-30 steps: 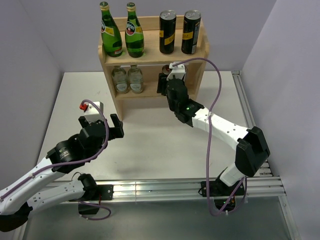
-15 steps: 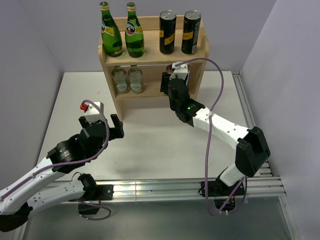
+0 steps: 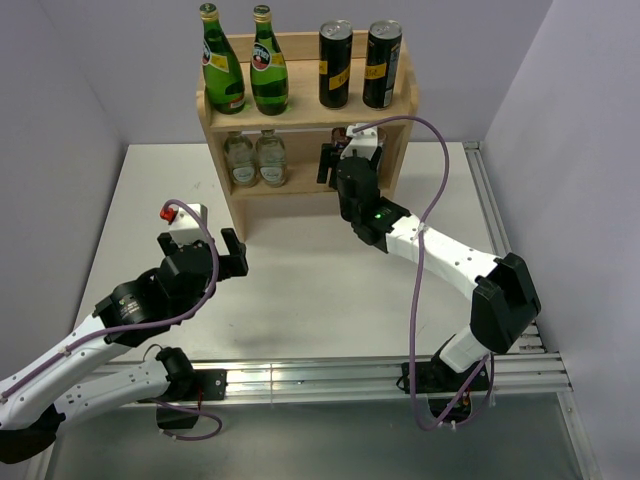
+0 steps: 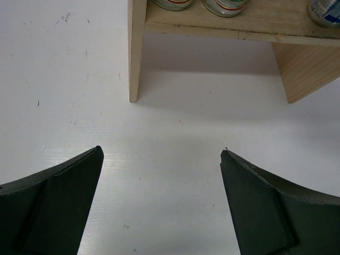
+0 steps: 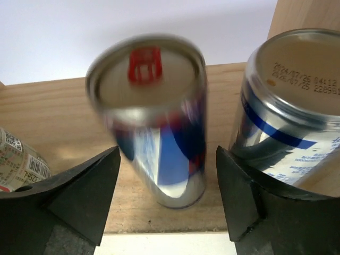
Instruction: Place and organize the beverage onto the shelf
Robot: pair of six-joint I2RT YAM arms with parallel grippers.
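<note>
Two green bottles (image 3: 222, 68) (image 3: 268, 66) and two black cans (image 3: 335, 66) (image 3: 382, 64) stand on the top board of the wooden shelf (image 3: 303, 116). My right gripper (image 3: 333, 160) reaches into the lower tier. In the right wrist view it (image 5: 168, 150) is open, with a slim blue-and-silver can (image 5: 159, 122) standing blurred between the jaws, apart from both. The second blue-and-silver can (image 5: 292, 106) stands just to its right. My left gripper (image 3: 200, 243) (image 4: 161, 151) is open and empty over the table in front of the shelf.
Two clear glass bottles (image 3: 238, 158) (image 3: 270, 157) stand on the left of the lower tier. A white box with a red button (image 3: 180, 215) is mounted on my left gripper. The shelf's left leg (image 4: 136, 53) is ahead of the left gripper.
My right gripper has moved slightly to the right in the lower tier. The can between its jaws is now blurred. The left arm has not moved.
</note>
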